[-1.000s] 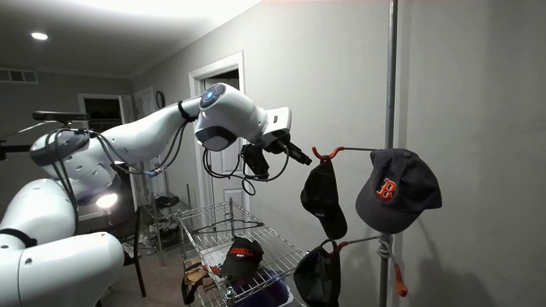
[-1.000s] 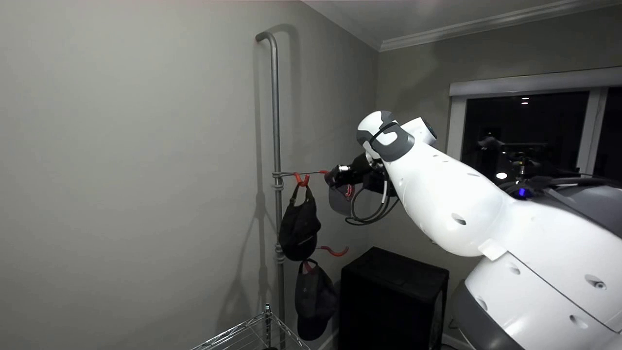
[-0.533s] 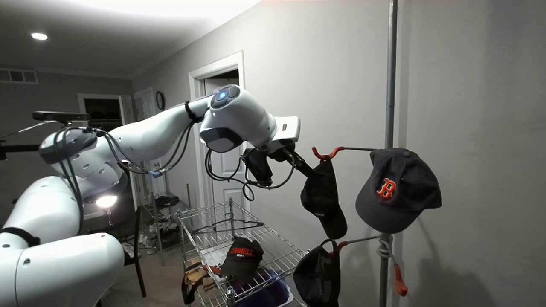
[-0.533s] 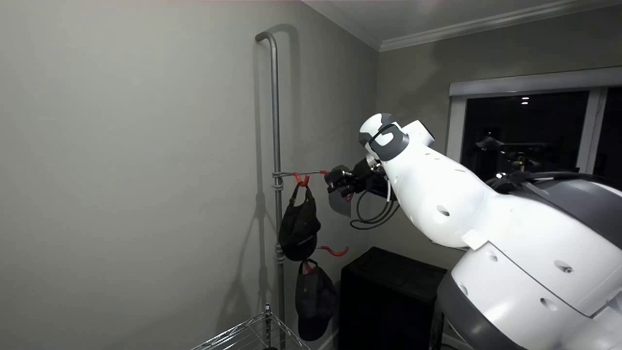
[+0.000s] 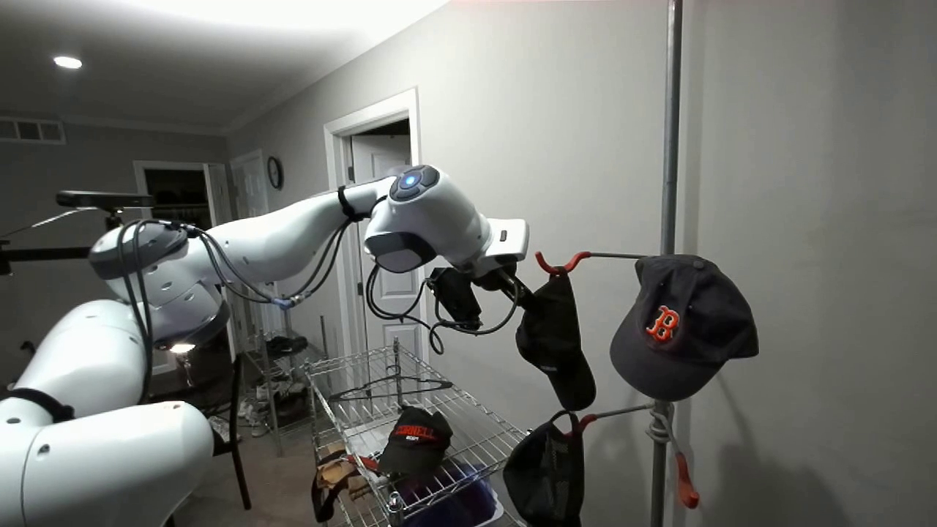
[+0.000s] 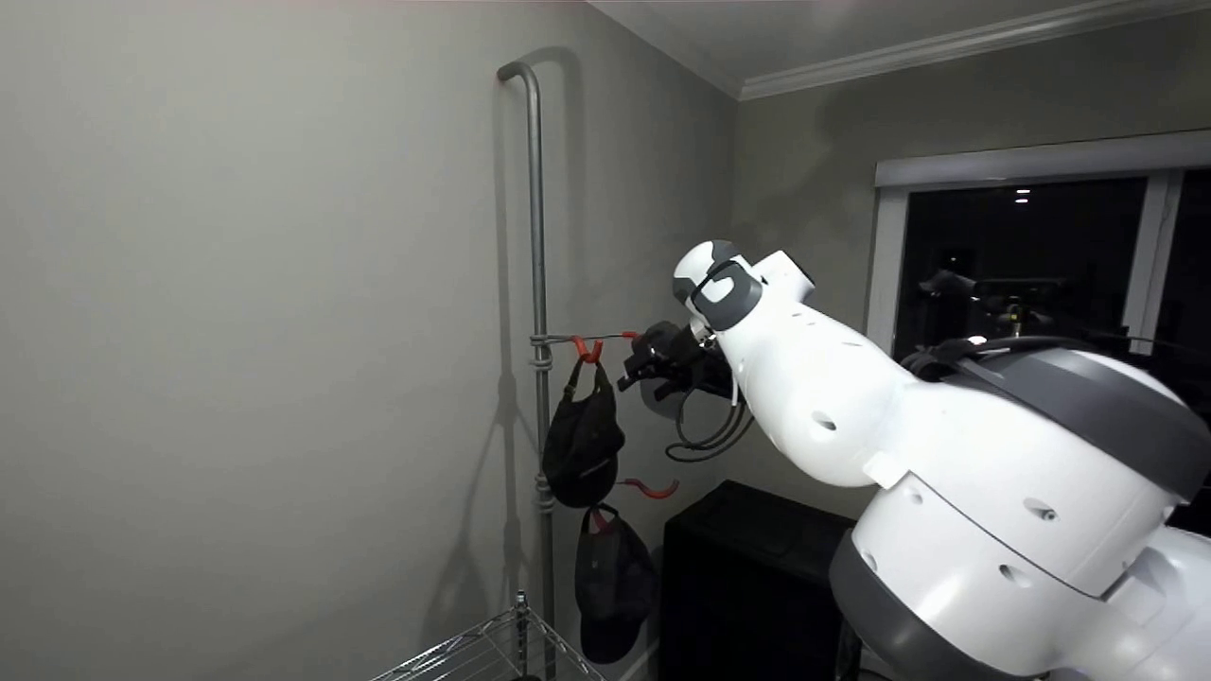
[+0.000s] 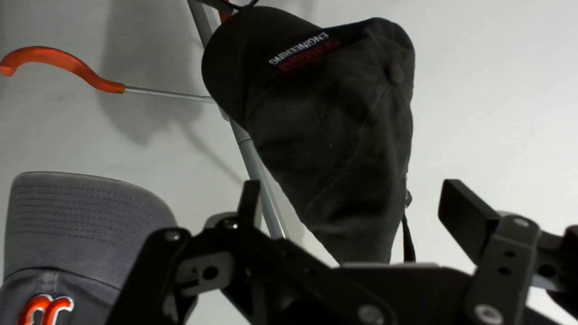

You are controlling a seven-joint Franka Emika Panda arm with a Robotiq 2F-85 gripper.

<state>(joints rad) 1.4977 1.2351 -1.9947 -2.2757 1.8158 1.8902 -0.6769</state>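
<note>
Spread wide, the tool (image 7: 354, 201) pinches nothing; its two fingers (image 7: 467, 216) stand to either side of the narrow end of a dark cap (image 7: 334, 122), which shows between and ahead of them in the wrist view. In both exterior views that cap hangs just beside and mostly below the fingertips, from a red hook (image 5: 576, 260); whether pad and cloth touch cannot be told.

A finger pushed too far forward could nudge the loose cloth and set the cap swinging or unhook its strap. Jaws closing too high could catch the hook along with the strap and bend its thin rod (image 5: 615, 255). Sideways drift could knock the neighbouring cap (image 7: 86, 207), off to one side of the tool, and the loops of cable (image 6: 695, 461) beneath the wrist might snag.

The dark cap looks soft and creased, tapering like a cone toward the tool, with a curved brim and white and red lettering. Its neighbour has a stiffer-looking brim crossed by rows of stitching and an orange-red letter edged in white. The hook's curl appears smoothly coated, while the pole (image 5: 671, 146) beyond the tool is round, bare-looking metal.
</note>
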